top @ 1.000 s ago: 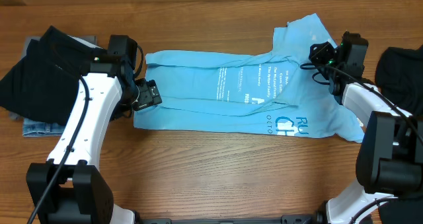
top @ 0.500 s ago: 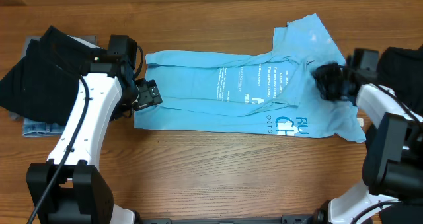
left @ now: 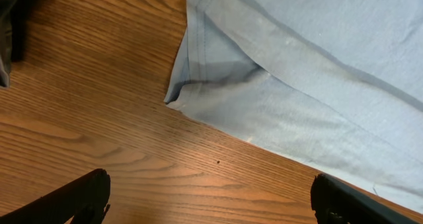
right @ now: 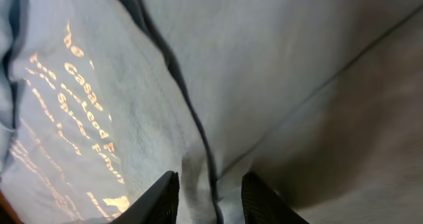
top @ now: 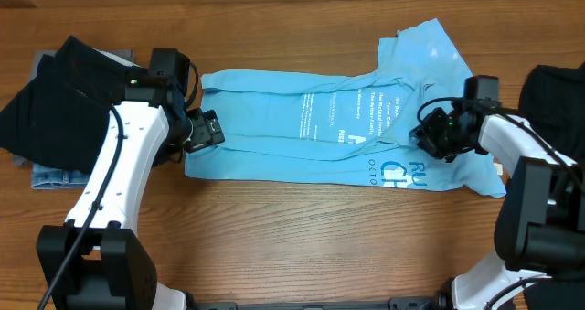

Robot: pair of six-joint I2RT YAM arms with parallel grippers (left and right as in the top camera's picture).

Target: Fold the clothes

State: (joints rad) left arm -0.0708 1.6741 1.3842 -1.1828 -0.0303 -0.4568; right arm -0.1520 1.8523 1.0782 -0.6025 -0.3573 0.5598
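Observation:
The light blue T-shirt (top: pixel 302 127) lies spread lengthwise across the wooden table, with white print near its right half and one sleeve (top: pixel 425 45) pointing to the far side. My left gripper (top: pixel 203 130) hangs at the shirt's left edge. In the left wrist view it (left: pixel 211 201) is open wide over bare wood, just short of the hem corner (left: pixel 192 92). My right gripper (top: pixel 428 134) is down on the shirt by the lettering. In the right wrist view its fingers (right: pixel 162 197) stand close together, part open astride a raised fold with a dark seam (right: pixel 198 145).
A pile of dark clothes (top: pixel 55 90) sits on folded jeans (top: pixel 55 175) at the far left. Another dark garment (top: pixel 558 86) lies at the right edge. Bare wood (top: pixel 302 228) runs along the near side of the shirt.
My right gripper has swung from beside the sleeve down and leftward onto the shirt near the lettering. The left arm and the shirt have stayed still.

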